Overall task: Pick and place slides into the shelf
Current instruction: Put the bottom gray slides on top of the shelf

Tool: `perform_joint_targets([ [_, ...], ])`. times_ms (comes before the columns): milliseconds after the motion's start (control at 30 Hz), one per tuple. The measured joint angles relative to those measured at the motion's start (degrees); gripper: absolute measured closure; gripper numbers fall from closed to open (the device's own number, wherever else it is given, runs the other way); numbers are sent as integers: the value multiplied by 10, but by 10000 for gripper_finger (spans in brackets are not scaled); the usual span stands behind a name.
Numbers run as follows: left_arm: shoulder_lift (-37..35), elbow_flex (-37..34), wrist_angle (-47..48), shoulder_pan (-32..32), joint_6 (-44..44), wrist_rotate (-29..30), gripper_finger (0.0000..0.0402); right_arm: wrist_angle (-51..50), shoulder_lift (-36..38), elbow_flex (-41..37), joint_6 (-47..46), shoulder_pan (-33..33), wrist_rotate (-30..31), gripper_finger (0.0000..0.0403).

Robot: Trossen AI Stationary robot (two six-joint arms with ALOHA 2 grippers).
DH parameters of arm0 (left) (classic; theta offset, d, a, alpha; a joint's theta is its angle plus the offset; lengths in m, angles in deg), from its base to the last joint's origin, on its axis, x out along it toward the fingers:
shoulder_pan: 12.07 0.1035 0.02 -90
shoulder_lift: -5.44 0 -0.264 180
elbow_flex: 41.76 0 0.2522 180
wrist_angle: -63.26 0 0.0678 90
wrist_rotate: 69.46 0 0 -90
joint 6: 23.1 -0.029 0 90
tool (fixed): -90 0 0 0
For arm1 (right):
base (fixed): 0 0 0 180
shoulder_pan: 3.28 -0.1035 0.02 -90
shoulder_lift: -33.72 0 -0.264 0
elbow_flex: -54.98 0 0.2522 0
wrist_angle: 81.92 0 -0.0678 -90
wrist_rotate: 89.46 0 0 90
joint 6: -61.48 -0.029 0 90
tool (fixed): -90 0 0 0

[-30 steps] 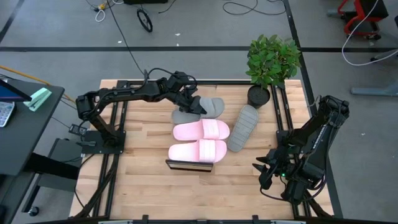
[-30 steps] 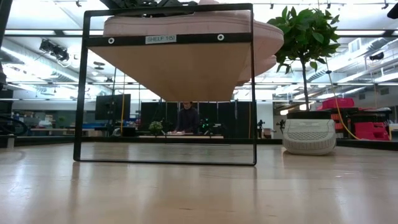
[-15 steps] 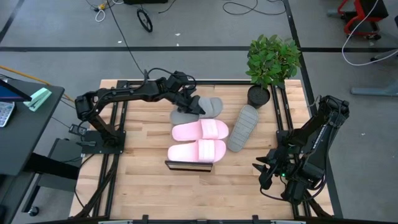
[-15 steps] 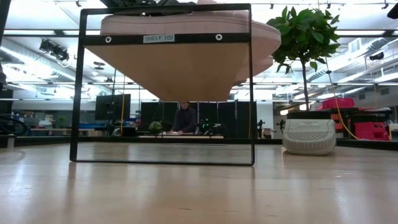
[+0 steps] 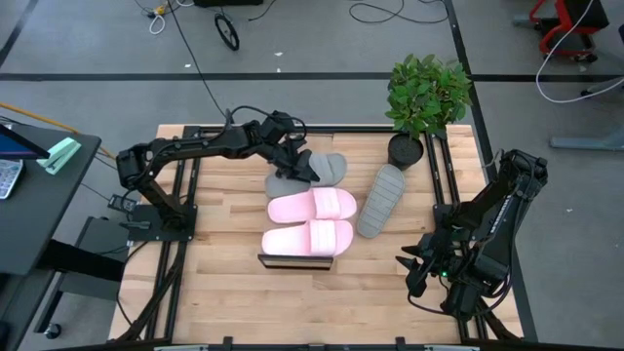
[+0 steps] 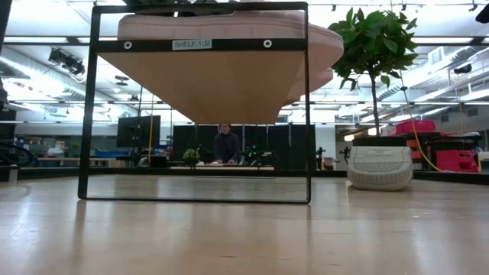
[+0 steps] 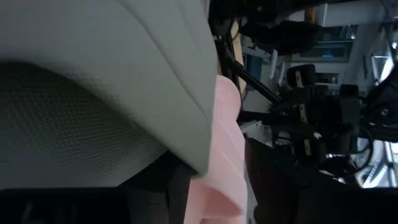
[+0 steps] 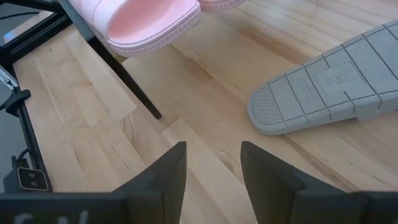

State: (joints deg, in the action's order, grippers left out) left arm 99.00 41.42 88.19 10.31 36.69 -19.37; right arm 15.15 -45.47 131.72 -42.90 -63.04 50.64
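My left gripper (image 5: pixel 290 168) reaches from the table's left to a grey slide (image 5: pixel 322 168) and is shut on it near its middle. This slide lies strap up against the far pink slide (image 5: pixel 314 205). The second pink slide (image 5: pixel 310 237) lies just nearer, both on the shelf (image 5: pixel 295 260), whose black frame and labelled plank edge (image 6: pixel 199 44) fill the low view. The slides hide the shelf's top. The other grey slide (image 5: pixel 380 200) lies sole up on the table to the right. My right gripper (image 8: pixel 211 168) waits open at the table's right near corner. My left gripper holds the grey slide near its middle, coming slanting down from the table's far left. In the left wrist view the slide (image 7: pixel 124 74) fills about the left half of the picture and the fingers show at the bottom, but the kind of hold cannot be told. The slide's long side touches the pink slide (image 7: pixel 224 162).
A potted plant (image 5: pixel 426 97) stands at the table's far right corner, its pot (image 6: pixel 380 166) seen in the low view. Black rails run along the table's left and right sides. Bare wood lies near the shelf and to its left (image 5: pixel 219 263). A person sits in the room beyond.
My left gripper has drawn a little toward the table's left with the grey slide. The shelf and the pink slides on it have slid a little to the left as well; in the low view the shelf's frame has shifted left and grown larger.
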Motion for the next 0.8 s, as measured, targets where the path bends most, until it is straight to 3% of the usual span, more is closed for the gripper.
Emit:
perform_joint_targets([
  [367, 1, 43, 36, -1, 9, -38, 247, 0, 0, 0, 0, 0, 0, 245],
  [800, 1, 45, 118, -8, -53, -8, 269, 0, 0, 0, 0, 0, 0, 245],
])
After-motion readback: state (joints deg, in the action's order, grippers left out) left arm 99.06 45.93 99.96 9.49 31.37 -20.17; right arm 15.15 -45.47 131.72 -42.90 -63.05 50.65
